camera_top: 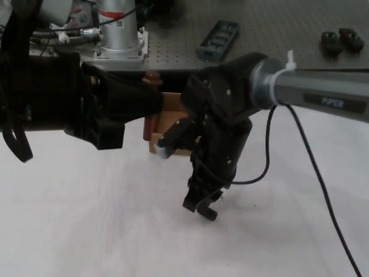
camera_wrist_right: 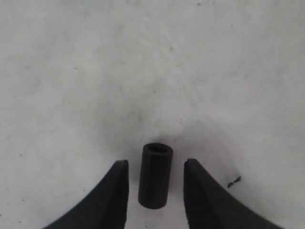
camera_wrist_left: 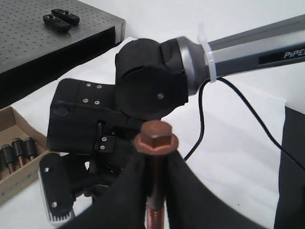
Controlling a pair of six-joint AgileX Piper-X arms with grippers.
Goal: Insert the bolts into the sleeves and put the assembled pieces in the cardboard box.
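Note:
A copper bolt with a hex head stands upright, and my left gripper is shut on its shank; in the high view the bolt is held above the bench in front of the cardboard box. The box holds three assembled pieces. A black sleeve lies on the white surface between the fingers of my open right gripper, touching neither. That right gripper points down at the bench, just in front of the box.
A perforated metal plate spans the back, carrying a dark ridged block, two black parts and a metal post. The right arm's cable trails over the white cover.

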